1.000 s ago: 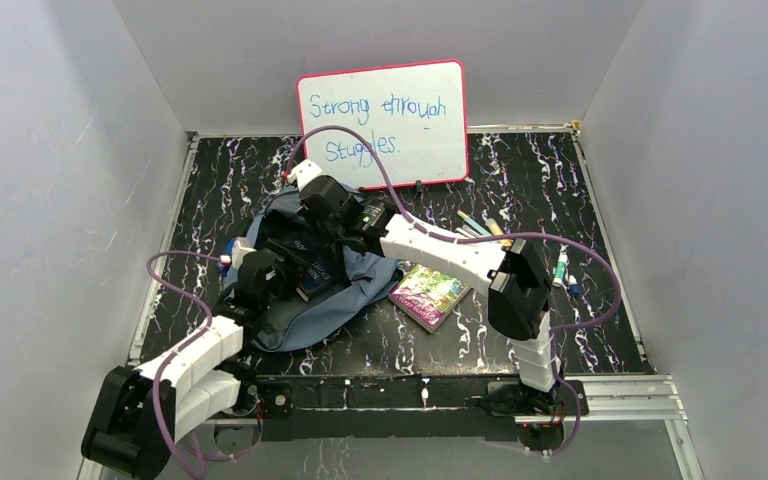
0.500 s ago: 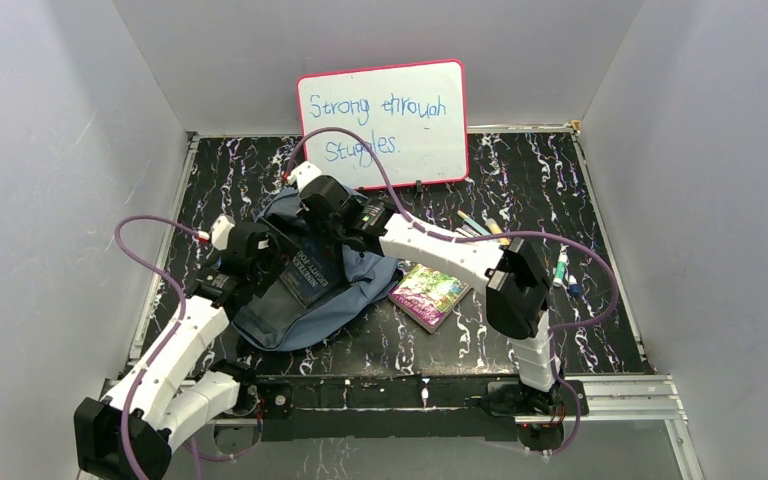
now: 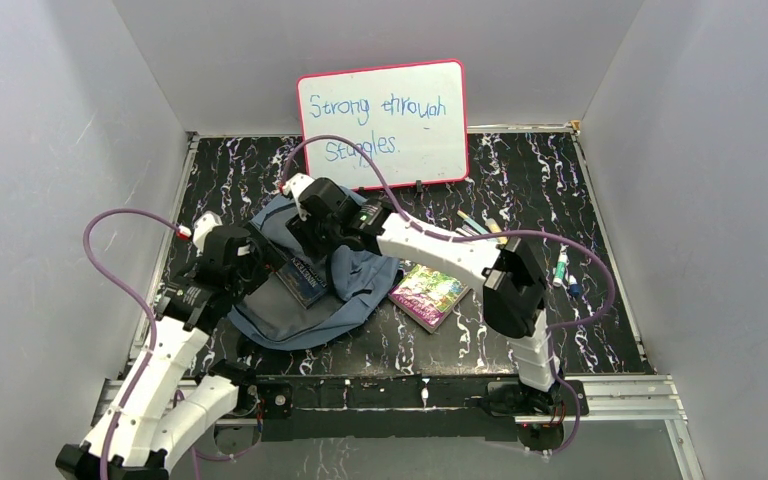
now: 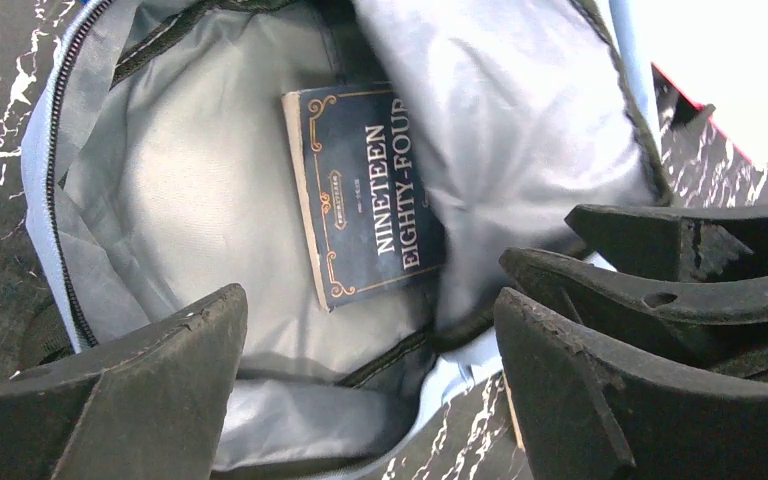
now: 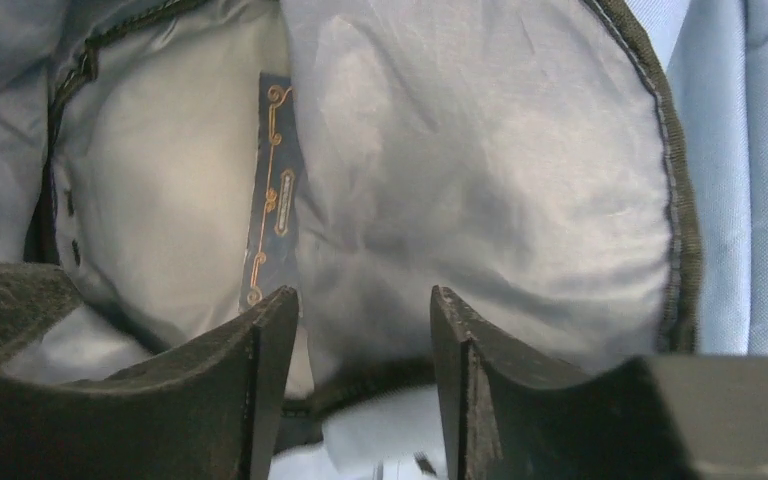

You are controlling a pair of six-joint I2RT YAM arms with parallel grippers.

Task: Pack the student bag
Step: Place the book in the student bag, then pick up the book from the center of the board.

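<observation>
The student bag lies open on the black marbled table, its grey lining showing. A dark blue book titled Nineteen Eighty-Four lies flat inside it, also visible from above. My left gripper hovers open at the bag's mouth with nothing between its fingers; from above it sits at the bag's left edge. My right gripper stands open over the bag's upper flap, with the zip rim just beyond its fingers. A strip of the book shows past the flap.
A pink-framed whiteboard leans on the back wall. A colourful book lies right of the bag. Several pens and markers lie behind the right arm. Grey walls close in both sides.
My left gripper opened, left the book in the bag and drew back to the left. My right gripper went from shut to open at the bag's flap.
</observation>
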